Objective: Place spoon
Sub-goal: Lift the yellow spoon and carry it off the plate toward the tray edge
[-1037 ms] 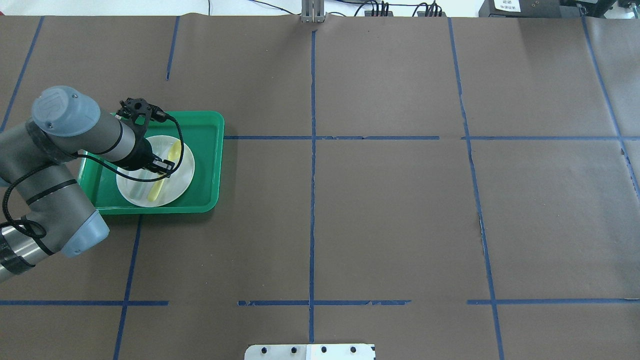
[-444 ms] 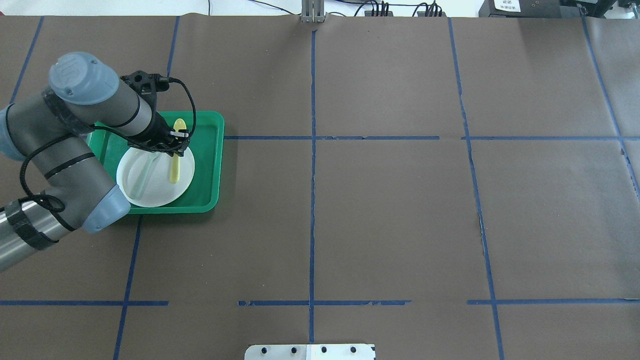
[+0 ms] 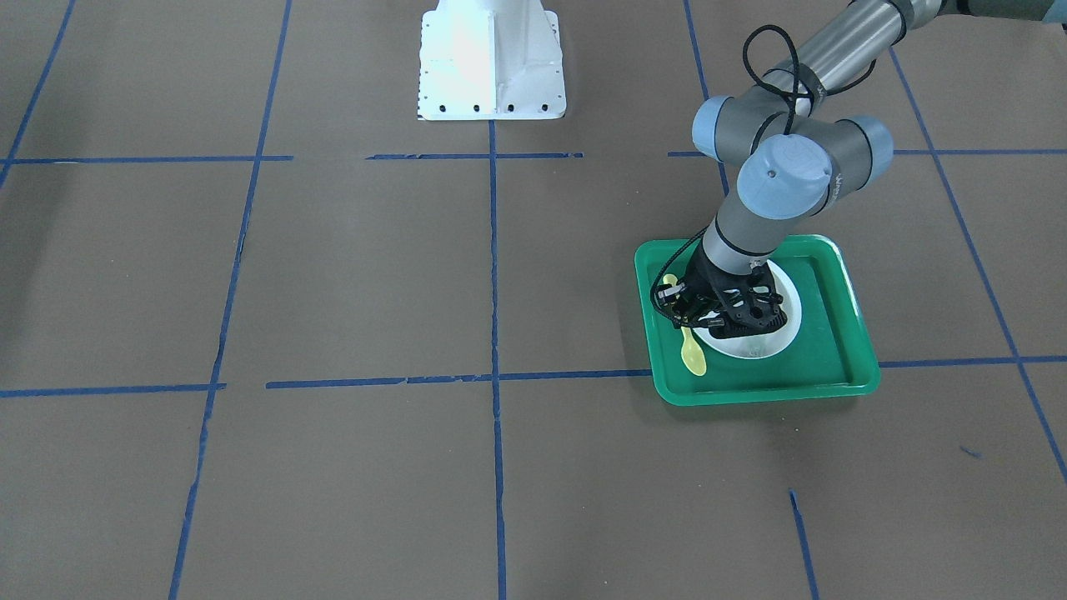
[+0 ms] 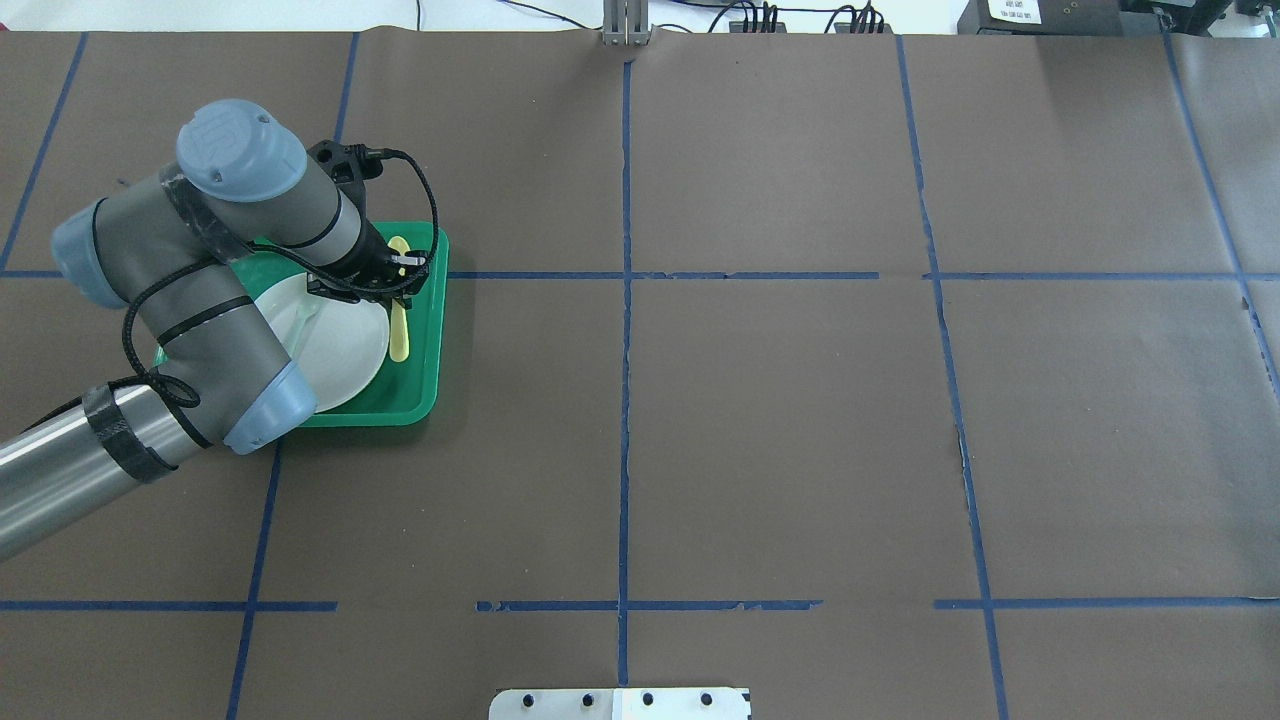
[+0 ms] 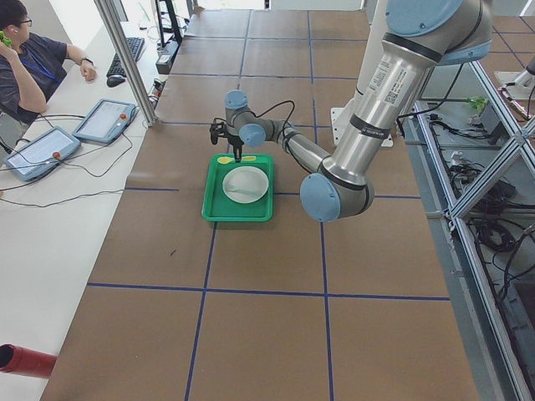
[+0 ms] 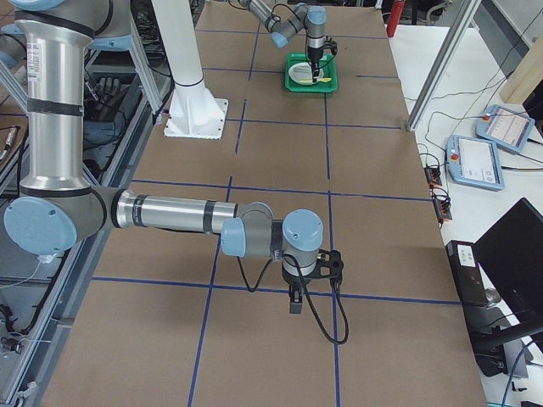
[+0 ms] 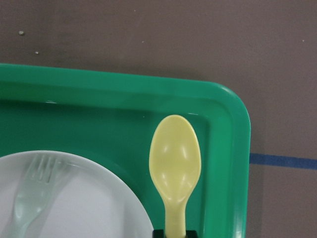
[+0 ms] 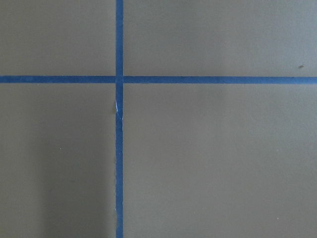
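Observation:
My left gripper [image 4: 392,283] is shut on the handle of the small yellow spoon [image 4: 399,333] and holds it over the green tray [image 4: 432,330], just right of the white plate [image 4: 345,350]. In the left wrist view the spoon's bowl [image 7: 175,158] hangs over the tray's far right corner [image 7: 233,101], beside the plate [image 7: 84,203]. In the front view the spoon's bowl [image 3: 693,358] sticks out below the gripper [image 3: 690,321]. My right gripper [image 6: 297,298] hovers over bare table far from the tray; I cannot tell whether it is open or shut.
A pale grey-green fork [image 7: 29,198] lies on the plate. The tray sits on the left part of the brown table marked with blue tape lines [image 4: 625,300]. A white mounting base [image 3: 490,58] stands at the robot's side.
My left gripper has carried the spoon off the plate, away from the robot and to the right, towards the tray's far right corner. The fork stays on the plate.

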Controlling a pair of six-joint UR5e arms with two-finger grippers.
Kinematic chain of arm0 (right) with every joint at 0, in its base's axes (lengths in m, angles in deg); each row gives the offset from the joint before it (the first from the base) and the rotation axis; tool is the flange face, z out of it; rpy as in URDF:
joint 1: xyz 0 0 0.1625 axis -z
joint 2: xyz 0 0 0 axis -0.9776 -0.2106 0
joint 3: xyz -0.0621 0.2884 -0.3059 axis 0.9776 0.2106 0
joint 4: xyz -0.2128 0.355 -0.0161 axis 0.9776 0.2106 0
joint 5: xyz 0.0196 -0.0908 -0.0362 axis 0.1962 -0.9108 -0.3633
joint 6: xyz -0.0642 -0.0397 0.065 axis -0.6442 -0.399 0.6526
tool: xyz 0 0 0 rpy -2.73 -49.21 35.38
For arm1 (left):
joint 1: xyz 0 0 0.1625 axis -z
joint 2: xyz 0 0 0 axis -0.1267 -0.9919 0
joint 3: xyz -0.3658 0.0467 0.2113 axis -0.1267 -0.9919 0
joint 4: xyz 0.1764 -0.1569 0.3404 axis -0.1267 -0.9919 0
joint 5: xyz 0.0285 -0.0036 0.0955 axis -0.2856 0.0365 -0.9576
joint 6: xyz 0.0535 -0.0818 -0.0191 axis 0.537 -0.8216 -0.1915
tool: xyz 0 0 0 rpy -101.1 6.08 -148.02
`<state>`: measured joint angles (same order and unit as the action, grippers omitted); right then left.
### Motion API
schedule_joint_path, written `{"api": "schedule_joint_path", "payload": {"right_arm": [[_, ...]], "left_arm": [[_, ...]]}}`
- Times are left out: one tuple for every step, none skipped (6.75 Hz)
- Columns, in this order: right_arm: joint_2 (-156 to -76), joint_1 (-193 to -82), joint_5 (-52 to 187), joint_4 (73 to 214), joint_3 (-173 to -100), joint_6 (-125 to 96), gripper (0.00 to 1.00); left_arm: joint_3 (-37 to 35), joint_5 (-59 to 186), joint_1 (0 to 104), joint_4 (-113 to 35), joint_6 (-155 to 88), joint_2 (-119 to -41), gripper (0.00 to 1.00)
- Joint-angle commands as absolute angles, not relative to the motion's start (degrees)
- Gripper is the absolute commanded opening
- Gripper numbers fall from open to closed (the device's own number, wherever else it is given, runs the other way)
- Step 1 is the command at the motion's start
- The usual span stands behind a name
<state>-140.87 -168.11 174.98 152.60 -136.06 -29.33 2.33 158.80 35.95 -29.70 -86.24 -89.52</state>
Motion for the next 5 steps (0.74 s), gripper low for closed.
{"api": "schedule_joint_path", "payload": {"right_arm": [[-140.9, -168.1, 175.0, 152.6, -136.1, -29.3, 1.0], [-140.9, -168.1, 175.0, 152.6, -136.1, -29.3, 1.0], [-140.9, -168.1, 175.0, 152.6, -136.1, -29.2, 1.0], [-140.9, -168.1, 175.0, 152.7, -136.1, -29.3, 1.0], [-140.9, -168.1, 175.0, 152.6, -136.1, -29.3, 1.0]], "left_arm": [[3.3, 158.7, 34.2, -29.8, -87.2, -89.7, 0.03], [3.4, 158.6, 33.9, -29.8, -87.1, -89.7, 0.07], [3.4, 158.6, 33.9, -29.8, -87.0, -89.6, 0.16], [3.3, 158.6, 33.9, -29.8, -86.6, -89.6, 0.3], [3.2, 158.6, 33.9, -29.8, -86.4, -89.6, 0.41]]}}
